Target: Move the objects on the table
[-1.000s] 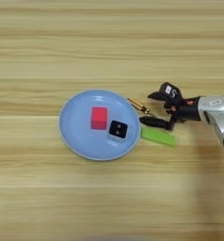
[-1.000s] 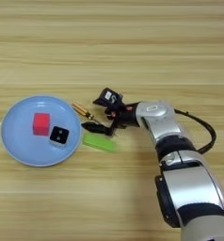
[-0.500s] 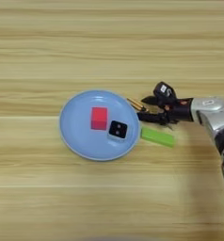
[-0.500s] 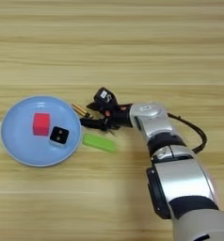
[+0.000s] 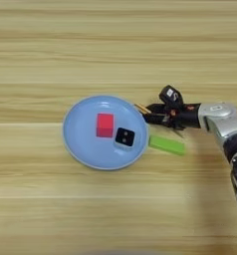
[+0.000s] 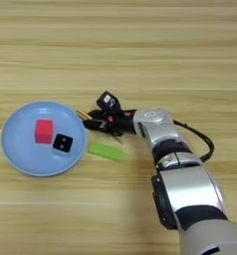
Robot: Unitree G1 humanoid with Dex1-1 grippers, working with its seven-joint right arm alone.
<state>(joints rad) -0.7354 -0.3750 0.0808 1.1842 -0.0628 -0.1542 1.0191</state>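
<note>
Forearm [image 6: 163, 137] in silver reaches in from the near right across the tabletop [image 5: 115, 45], wood-grained in horizontal planks. Nearer than its tip, the flat green bar [image 5: 167, 145] lies on the wood just right of the light-blue plate [image 5: 75, 144]. On the plate sit the red cube [image 5: 105, 124] and the black-faced block [image 5: 124, 137] — close together, the block nearer and to the right. Just beyond the bar, the right gripper [image 5: 155, 112] lies low at the plate's right rim, over the yellow-handled screwdriver [image 5: 142, 108]; its jaws are closing — whether they touch the tool I cannot tell.
</note>
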